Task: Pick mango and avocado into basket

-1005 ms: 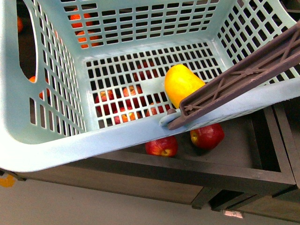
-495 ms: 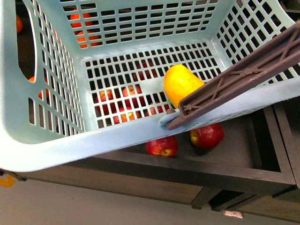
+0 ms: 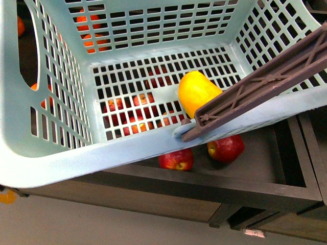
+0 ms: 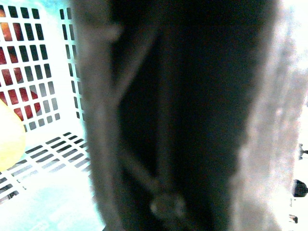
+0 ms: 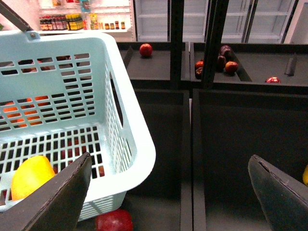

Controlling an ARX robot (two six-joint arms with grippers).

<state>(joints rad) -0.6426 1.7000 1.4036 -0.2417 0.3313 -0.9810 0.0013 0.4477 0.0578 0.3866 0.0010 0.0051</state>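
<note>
Mango (image 3: 198,92) in the basket (image 3: 51,158), right gripper (image 5: 169,159) empty.
The mango lies on the slotted floor against the near wall, beside the brown handle (image 3: 265,79). The left gripper (image 4: 178,125) is too blurred to tell its state. The right one's fingers are spread wide.

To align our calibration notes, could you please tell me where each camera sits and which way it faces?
Front view: on the robot's body, looking down into the light teal slotted plastic basket holding the oblong yellow mango; no arm shows.
Left wrist view: on the left wrist, close against the blurred brown swing handle; fingers indiscernible.
Right wrist view: on the right wrist, facing dark shelf bins past its open dark fingers.
Shared: all three show basket and mango.
</note>
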